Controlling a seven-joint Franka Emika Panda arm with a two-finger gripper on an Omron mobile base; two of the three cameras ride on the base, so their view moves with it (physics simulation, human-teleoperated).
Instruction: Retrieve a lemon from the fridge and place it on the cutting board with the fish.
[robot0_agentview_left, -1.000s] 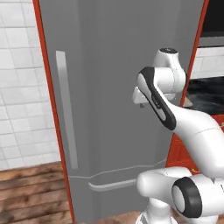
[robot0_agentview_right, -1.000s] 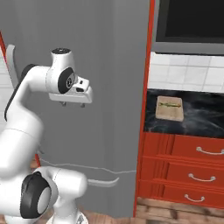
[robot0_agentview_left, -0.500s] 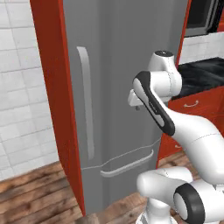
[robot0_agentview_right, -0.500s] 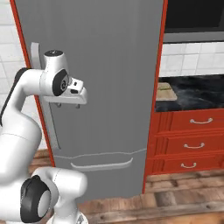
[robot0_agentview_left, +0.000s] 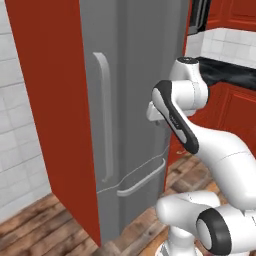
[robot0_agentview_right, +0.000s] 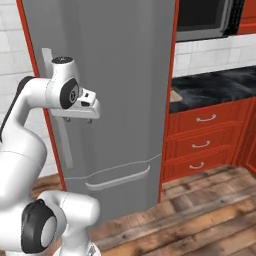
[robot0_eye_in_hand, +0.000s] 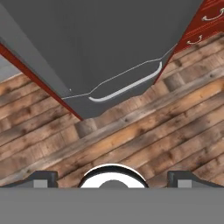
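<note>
The fridge is a tall matte grey appliance with its doors shut, so the lemon is hidden. A long pale bar handle runs down its door, and a curved drawer handle crosses its lower front. My gripper hangs in front of the door at mid height, pointing down, open and empty. In the hand view my gripper looks down the fridge's front to the floor. A tan sliver of the cutting board lies at the left end of the black counter.
Red panels flank the fridge. Red drawers sit under the counter, and a dark microwave hangs above it. A wooden plank floor lies in front. White tiled wall is at the left.
The whole scene has shifted in both base views, so the cameras moved: the fridge now stands farther off and at an angle. The arm keeps much the same pose.
</note>
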